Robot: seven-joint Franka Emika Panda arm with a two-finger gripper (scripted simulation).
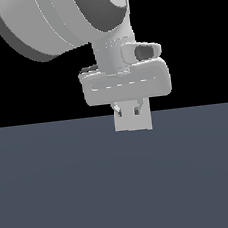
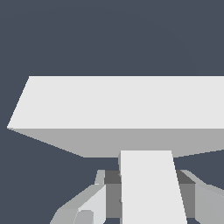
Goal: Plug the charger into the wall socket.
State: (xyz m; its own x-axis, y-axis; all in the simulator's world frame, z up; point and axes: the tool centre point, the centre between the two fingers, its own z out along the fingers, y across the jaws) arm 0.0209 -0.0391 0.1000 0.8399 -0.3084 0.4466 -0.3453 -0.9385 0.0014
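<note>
Our gripper (image 2: 146, 192) is closed on the charger (image 2: 151, 183), fingers pressed to its two sides. The block's long axis points straight ahead at the wall socket (image 2: 122, 109), whose face lies just beyond its tip; we cannot tell whether they touch.

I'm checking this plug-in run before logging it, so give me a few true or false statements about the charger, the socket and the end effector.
1. The end effector is shut on the charger. True.
2. The charger lies loose on the floor. False: it sits between the fingers.
3. In the wrist view, the charger's far end meets the wall socket. True.
4. The wall socket is smaller than the charger. False: it is far larger.
</note>
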